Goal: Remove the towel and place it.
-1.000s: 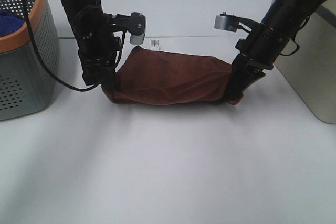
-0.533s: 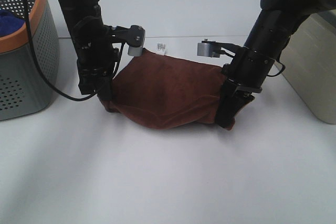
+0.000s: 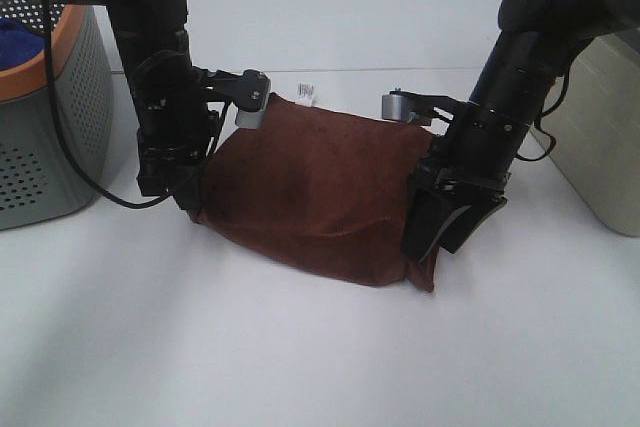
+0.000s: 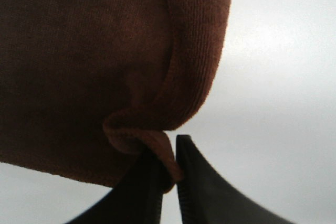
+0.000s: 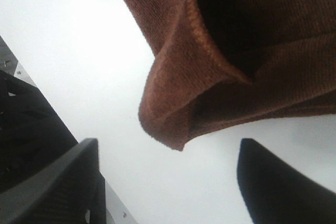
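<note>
We are seeing the towel (image 3: pixel 315 187) lying spread on the white counter (image 3: pixel 300 347), between the two arms, with its small white tag (image 3: pixel 306 90) at the far corner.

Our left pincer (image 4: pixel 169 174) is nearly closed, and the left wrist view is showing a thin fold of the towel's corner pinched between the two dark fingers. Our right pincer (image 5: pixel 168 177) is standing wide open with nothing in it; the towel's near corner is lying free on the counter between its fingers, not touching either.

We are judging the main risk to be on the left side. If that arm is lifting or pulling away while the fold is caught, it is likely dragging the towel, bunching it or flipping the corner over, and spoiling the placement. On the right, a finger sweeping sideways on the way out could be catching the loose, slightly curled corner. The grey basket (image 3: pixel 50 117) with a blue cloth (image 3: pixel 20 32) is standing close beside the left arm, so a wide swing there could be knocking it.
</note>
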{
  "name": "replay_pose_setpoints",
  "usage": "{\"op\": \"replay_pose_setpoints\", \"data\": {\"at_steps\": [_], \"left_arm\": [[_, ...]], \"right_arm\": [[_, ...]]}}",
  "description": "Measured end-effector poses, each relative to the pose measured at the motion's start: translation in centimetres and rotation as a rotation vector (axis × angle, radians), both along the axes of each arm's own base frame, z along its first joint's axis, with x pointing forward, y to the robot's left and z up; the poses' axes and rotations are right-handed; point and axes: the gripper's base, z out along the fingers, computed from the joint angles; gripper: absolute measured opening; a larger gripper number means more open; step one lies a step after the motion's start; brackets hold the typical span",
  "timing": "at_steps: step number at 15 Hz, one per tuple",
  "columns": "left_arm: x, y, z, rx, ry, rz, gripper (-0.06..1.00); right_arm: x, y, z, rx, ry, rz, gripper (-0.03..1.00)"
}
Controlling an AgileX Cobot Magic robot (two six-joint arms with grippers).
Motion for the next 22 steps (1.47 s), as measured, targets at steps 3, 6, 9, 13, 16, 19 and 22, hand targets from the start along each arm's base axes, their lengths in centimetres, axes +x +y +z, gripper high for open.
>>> {"op": "replay_pose_setpoints", "data": {"at_steps": [3,6,9,13,16,19,22], "left_arm": [[0.0,0.0,0.0,0.010,0.001,0.043,0.32],[0.0,0.1,0.0,0.020,0.007,0.134,0.44],[0.1,0.0,1.7,-0.006,-0.044,0.176,0.49],[0.5,-0.1,4.6,-0.079,-0.173,0.268,0.63],[0.3,-0.1,6.5,-0.096,-0.220,0.341,0.80],[0.4,-0.8,8.8,-0.149,-0.254,0.509,0.94],[0.7,-0.9,14.0,-0.257,-0.352,0.631,0.94]], "right_arm": [[0.0,0.0,0.0,-0.014,0.030,-0.063,0.73],[0.0,0.0,0.5,-0.018,0.031,-0.095,0.74],[-0.1,0.0,3.7,-0.001,-0.038,-0.117,0.74],[-0.5,-0.3,6.8,0.001,-0.104,-0.145,0.74],[-1.2,-0.6,9.8,-0.005,-0.164,-0.187,0.74],[-2.3,-1.0,13.6,0.017,-0.244,-0.234,0.74],[-3.6,-1.7,17.2,0.013,-0.311,-0.321,0.74]]}}
